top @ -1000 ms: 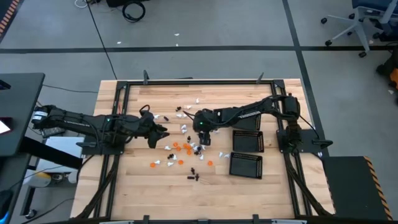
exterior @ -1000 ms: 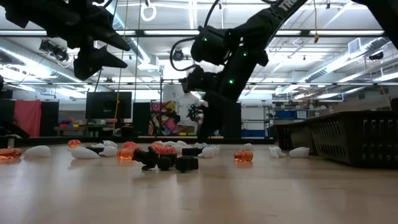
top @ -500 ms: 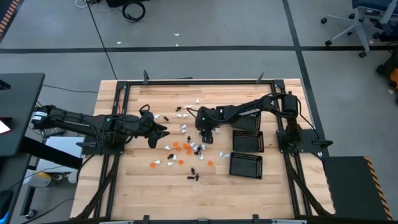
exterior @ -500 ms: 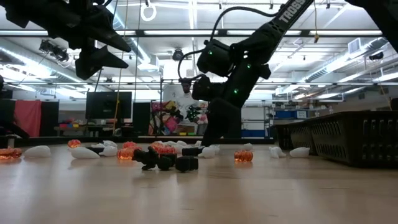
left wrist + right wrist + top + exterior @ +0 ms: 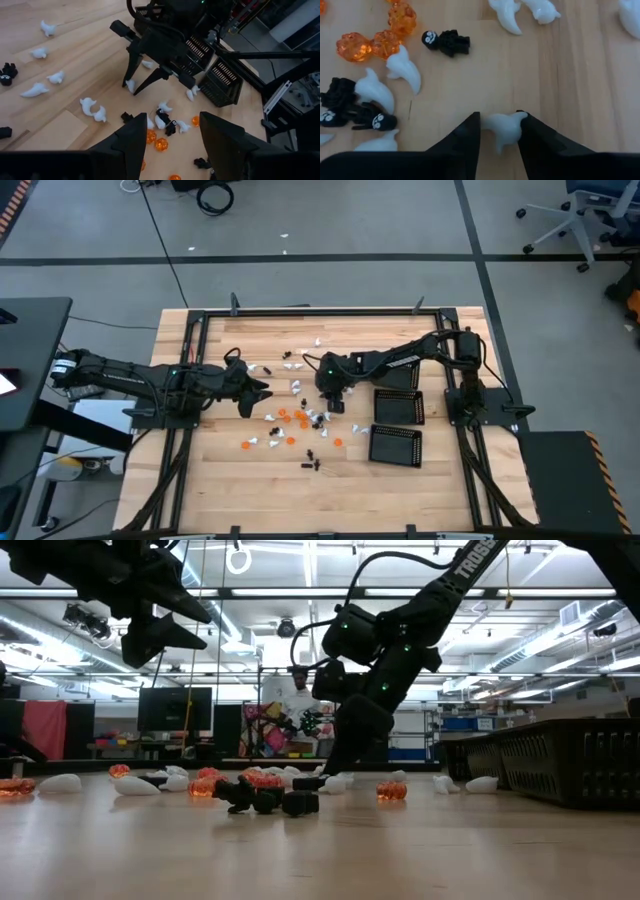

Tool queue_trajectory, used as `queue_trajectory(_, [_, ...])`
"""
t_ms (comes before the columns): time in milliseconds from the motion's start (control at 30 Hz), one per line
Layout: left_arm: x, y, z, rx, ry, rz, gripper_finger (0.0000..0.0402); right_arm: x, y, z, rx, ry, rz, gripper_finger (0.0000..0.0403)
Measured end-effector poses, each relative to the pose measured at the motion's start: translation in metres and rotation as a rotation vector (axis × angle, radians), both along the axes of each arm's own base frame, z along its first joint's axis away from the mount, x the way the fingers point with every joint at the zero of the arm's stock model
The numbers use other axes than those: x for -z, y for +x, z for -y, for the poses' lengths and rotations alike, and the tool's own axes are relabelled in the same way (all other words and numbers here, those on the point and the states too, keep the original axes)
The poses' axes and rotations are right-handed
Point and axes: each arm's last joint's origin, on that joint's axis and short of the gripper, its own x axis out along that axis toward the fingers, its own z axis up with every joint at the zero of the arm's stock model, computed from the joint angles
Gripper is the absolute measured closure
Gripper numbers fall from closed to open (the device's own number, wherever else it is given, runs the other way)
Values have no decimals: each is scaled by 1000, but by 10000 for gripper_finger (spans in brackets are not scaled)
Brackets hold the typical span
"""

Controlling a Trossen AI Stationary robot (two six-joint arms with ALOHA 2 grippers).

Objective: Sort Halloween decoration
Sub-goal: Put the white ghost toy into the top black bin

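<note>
The Halloween decoration point(image 5: 300, 418) lies scattered mid-table: white ghosts, orange pieces and black figures, each resting flat on the wood. My right gripper point(image 5: 500, 134) is down at the pile's far right side point(image 5: 333, 402), slanting steeply, shut on one white ghost point(image 5: 502, 127). My left gripper point(image 5: 252, 392) hangs open above the table left of the pile, nothing between its fingers point(image 5: 132, 145). My right gripper pinches the white ghost's two sides point(image 5: 487, 122) between its fingertips point(image 5: 470, 132). The fingers come slanting down from the table's right. The ghost lies on the wood between them, its tail toward the gripper.
Three square black mesh trays point(image 5: 397, 409) stand in a column at the right, under and in front of my right arm. Other ghosts point(image 5: 402, 70), orange pieces point(image 5: 402, 17) and a black figure point(image 5: 447, 42) lie just beyond the held ghost. Bare wood extends toward the near edge point(image 5: 300, 500).
My right gripper has sunk toward the table at the pile's edge and tipped more steeply downward, its wrist shifting slightly toward the table's right. The trinkets have stayed where they were.
</note>
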Motion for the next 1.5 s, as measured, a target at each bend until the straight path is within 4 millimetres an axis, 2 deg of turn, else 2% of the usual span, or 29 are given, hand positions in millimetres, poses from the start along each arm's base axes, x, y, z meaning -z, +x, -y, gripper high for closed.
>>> queue_trajectory(800, [0,0,0,1,3,-2,209,-7,-2,0,13,-13,13,320])
queue_trajectory(967, [0,0,0,4,12,-5,209,-27,-4,0,22,-35,65,322])
queue_trajectory(1200, [0,0,0,13,35,-8,209,-41,-11,8,49,-33,63,336])
queue_trajectory(1333, [0,0,0,10,28,0,209,-64,-28,10,82,-37,16,335])
queue_trajectory(1500, [0,0,-1,-9,33,1,209,-98,-59,13,149,1,-48,332])
